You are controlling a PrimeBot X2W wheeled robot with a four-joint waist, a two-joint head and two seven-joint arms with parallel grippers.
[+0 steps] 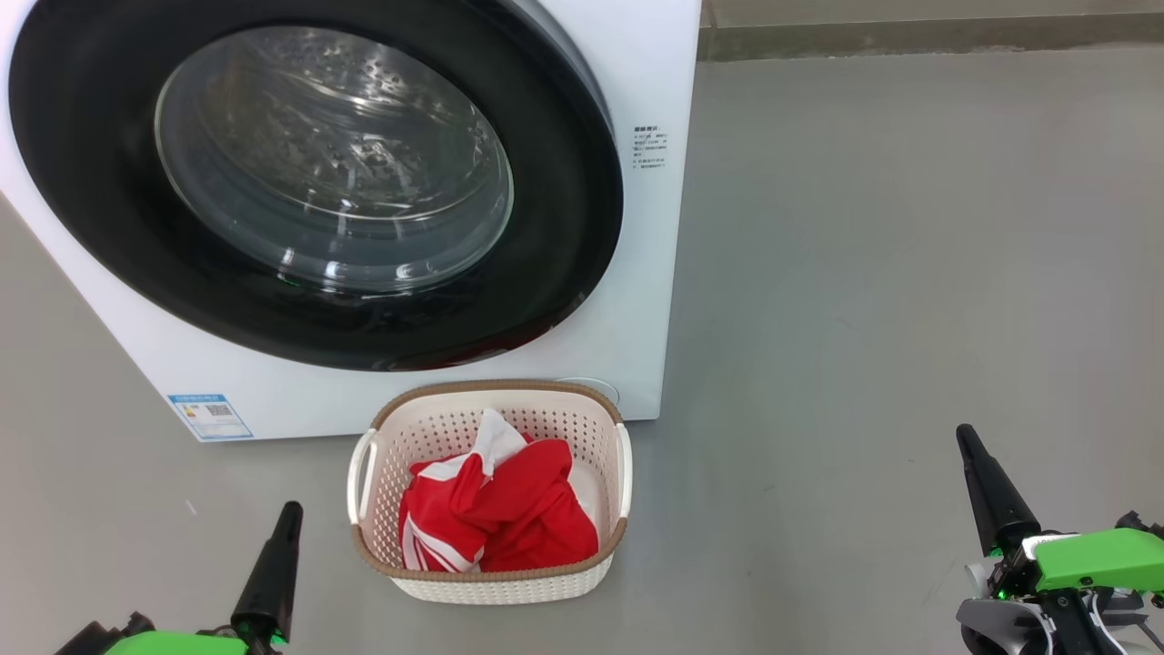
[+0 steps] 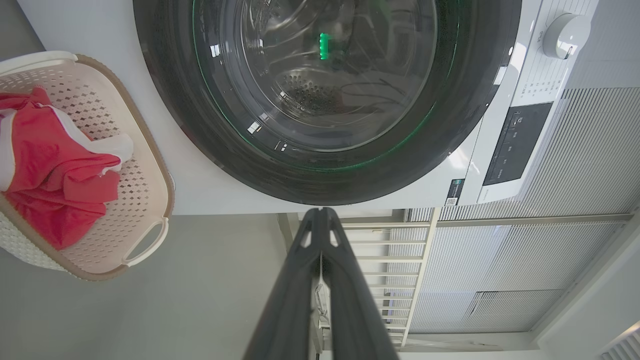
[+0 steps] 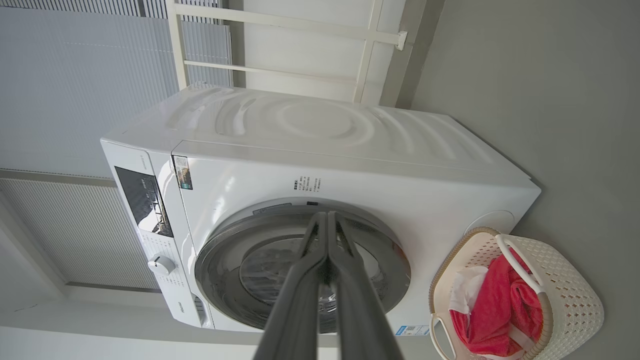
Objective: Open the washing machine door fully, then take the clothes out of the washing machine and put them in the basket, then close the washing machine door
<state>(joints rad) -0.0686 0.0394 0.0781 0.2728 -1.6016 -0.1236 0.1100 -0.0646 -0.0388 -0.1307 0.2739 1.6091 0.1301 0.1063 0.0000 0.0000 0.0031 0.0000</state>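
Left end effector: low at the left in the head view, green housing behind it, two dark fingers pressed flat together, closed, gripping nothing, tip clear of the floor and of the basket. Right end effector: low at the right, same state, fingers shut tip to tip, empty, touching nothing. Both wrist views confirm there is no gap between the fingers.

Basket: cream perforated plastic, brown woven-look rim, white side handles. It stands upright on the grey floor between the two end effectors and just in front of the washing machine, below the door. Whether it touches the machine front, cannot tell.

Clothes: red fabric with white stripes and a white panel, bunched inside the basket, a white fold poking up at the far side.

Washing machine door: wide glossy black rim, bulging clear glass, lying shut against the white front; the perforated steel drum shows through the glass. A green light reflection sits on the glass.

Labels: blue sticker at the lower left of the front, with a QR-type code, text too small to read. Small block of grey print to the right of the door, unreadable. Another sticker at a top front corner, unreadable. Dark control panel with tiny markings and a white knob beside it; no brand name legible.

Behind the machine: white railed frame and pale ribbed wall panels.
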